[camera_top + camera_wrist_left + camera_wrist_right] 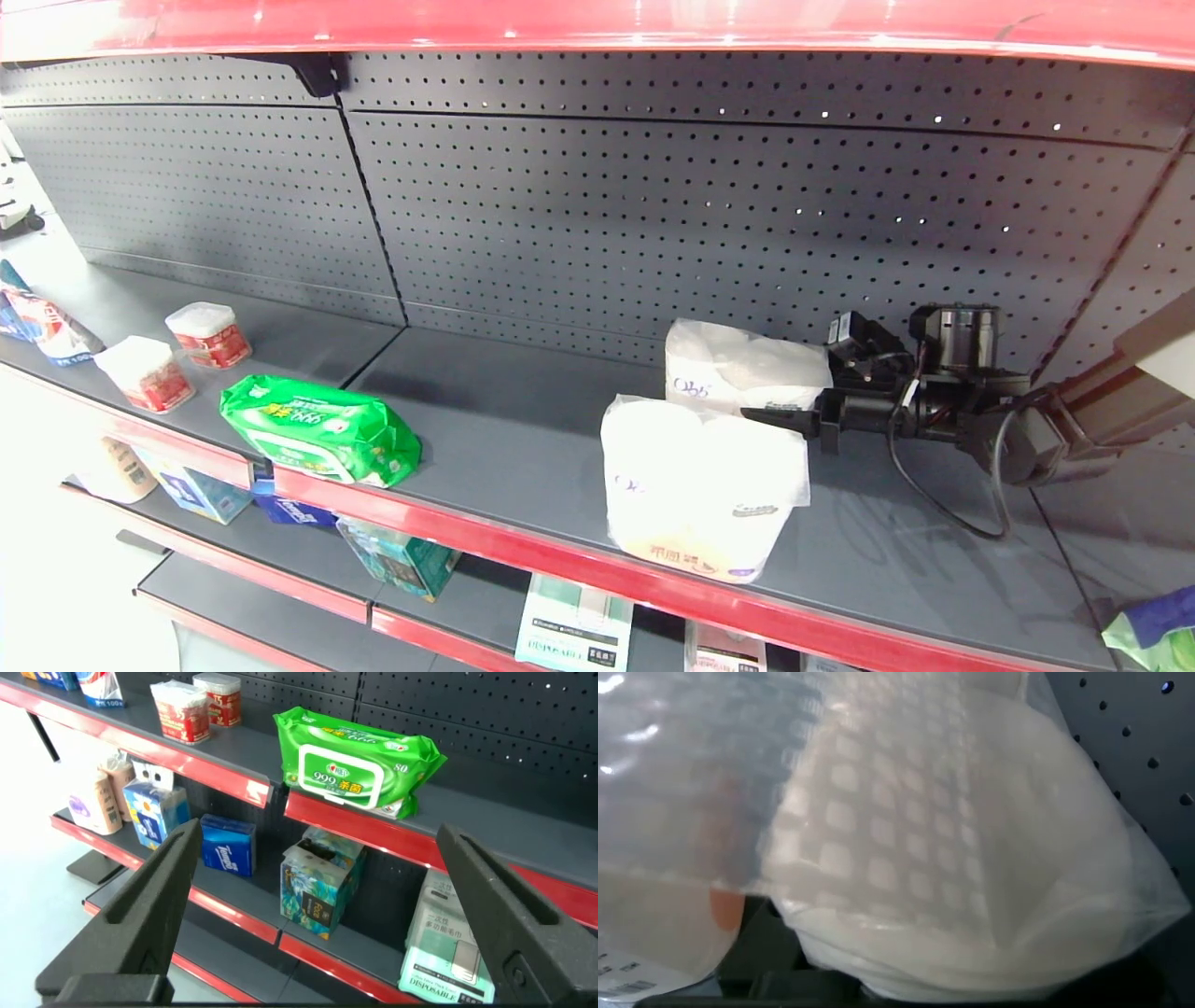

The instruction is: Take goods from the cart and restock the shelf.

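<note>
1. Well, we see the right gripper (761,413) low over the grey shelf deck (523,420), right of centre, with its tip between two white paper-roll packs.
2. We find the far pack (742,366) standing close to the pegboard back wall (607,205), just above the gripper's tip.
3. We find the near pack (700,485) upright at the red front edge, just in front of that tip and hiding part of it.
4. From the right wrist, wrapped rolls (971,859) in clear film sit right up against the camera; we cannot tell whether this claw grips a pack or is free.
5. We see the left gripper (318,831) spread wide with nothing in it, out in front of the shelving.
6. We note a green wipes pack (322,429) (360,761) lying at the front edge, left of centre.
7. Farther left we see two red-and-white tubs (145,373) side by side, and boxes (322,882) stand on the lower deck.
</note>
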